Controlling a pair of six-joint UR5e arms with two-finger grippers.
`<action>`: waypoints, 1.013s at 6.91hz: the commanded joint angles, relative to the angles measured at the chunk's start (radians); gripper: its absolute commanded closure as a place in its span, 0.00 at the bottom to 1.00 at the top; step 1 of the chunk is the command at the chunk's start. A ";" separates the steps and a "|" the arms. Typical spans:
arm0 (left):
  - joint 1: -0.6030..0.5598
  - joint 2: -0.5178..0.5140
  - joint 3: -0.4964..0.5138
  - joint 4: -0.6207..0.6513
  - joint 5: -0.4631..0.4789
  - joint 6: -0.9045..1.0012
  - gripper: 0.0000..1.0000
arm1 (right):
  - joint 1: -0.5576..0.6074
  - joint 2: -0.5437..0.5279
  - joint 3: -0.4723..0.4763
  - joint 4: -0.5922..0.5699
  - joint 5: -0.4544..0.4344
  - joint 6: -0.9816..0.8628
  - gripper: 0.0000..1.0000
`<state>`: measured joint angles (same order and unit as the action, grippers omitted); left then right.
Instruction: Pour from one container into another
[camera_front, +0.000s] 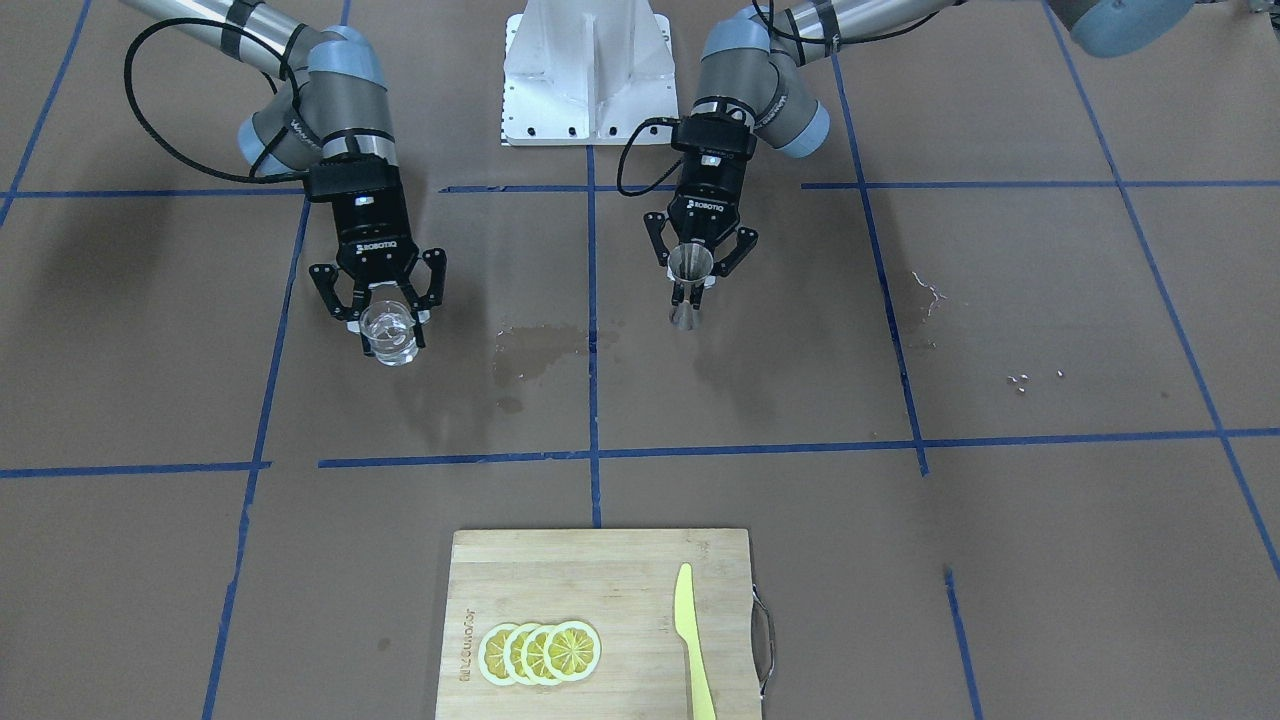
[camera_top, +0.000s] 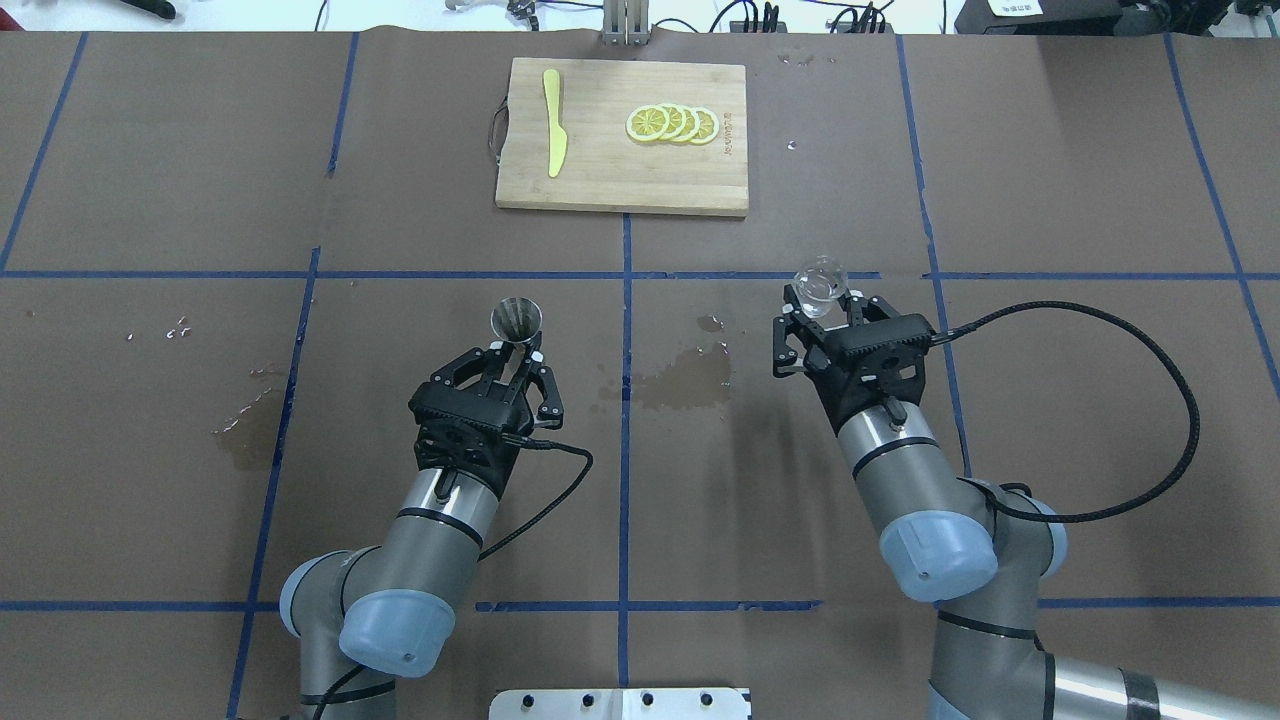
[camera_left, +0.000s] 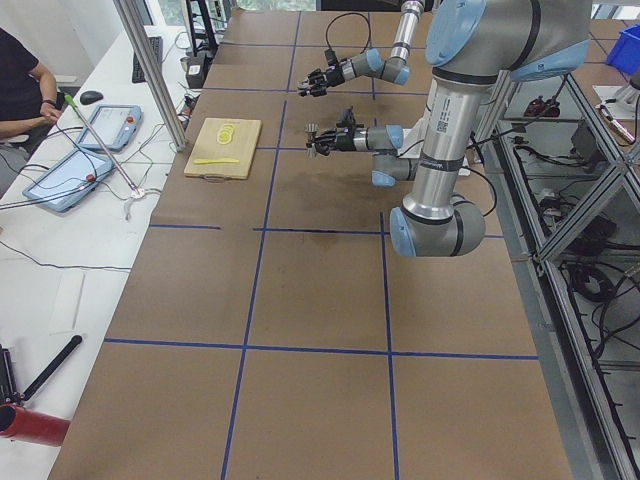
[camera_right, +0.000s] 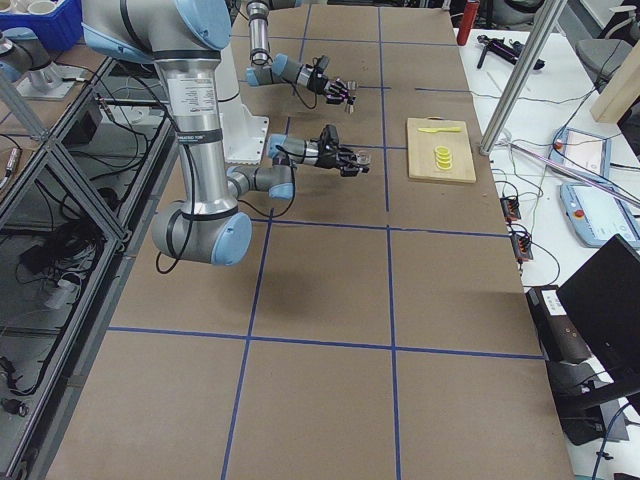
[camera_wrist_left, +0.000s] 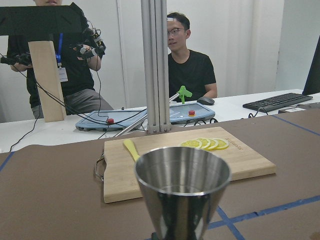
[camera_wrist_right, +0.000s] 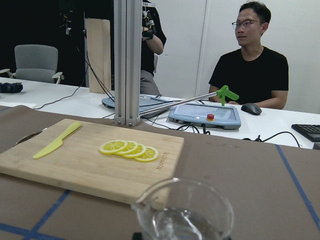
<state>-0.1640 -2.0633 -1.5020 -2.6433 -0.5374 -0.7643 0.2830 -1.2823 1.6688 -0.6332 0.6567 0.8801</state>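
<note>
My left gripper is shut on the narrow waist of the silver jigger, which it holds upright above the table, left of the centre line. In the left wrist view the jigger's open upper cone fills the foreground. My right gripper is shut on the clear glass cup, also upright and off the table, on the right side. Clear liquid shows in the glass cup in the right wrist view. The two containers are well apart, roughly level with each other.
A bamboo cutting board lies at the table's far edge with lemon slices and a yellow knife on it. A wet patch darkens the paper between the arms. A metal post and people stand beyond the table.
</note>
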 joint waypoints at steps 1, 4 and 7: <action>0.001 -0.061 0.051 0.006 -0.003 -0.010 1.00 | 0.002 0.073 0.154 -0.333 0.035 -0.003 1.00; 0.004 -0.098 0.095 0.040 -0.064 -0.006 1.00 | -0.004 0.161 0.192 -0.523 0.049 -0.003 1.00; -0.002 -0.129 0.100 0.040 -0.108 -0.010 1.00 | -0.008 0.173 0.271 -0.661 0.086 -0.003 1.00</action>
<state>-0.1629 -2.1802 -1.4057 -2.6040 -0.6298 -0.7743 0.2764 -1.1151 1.9005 -1.2280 0.7205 0.8774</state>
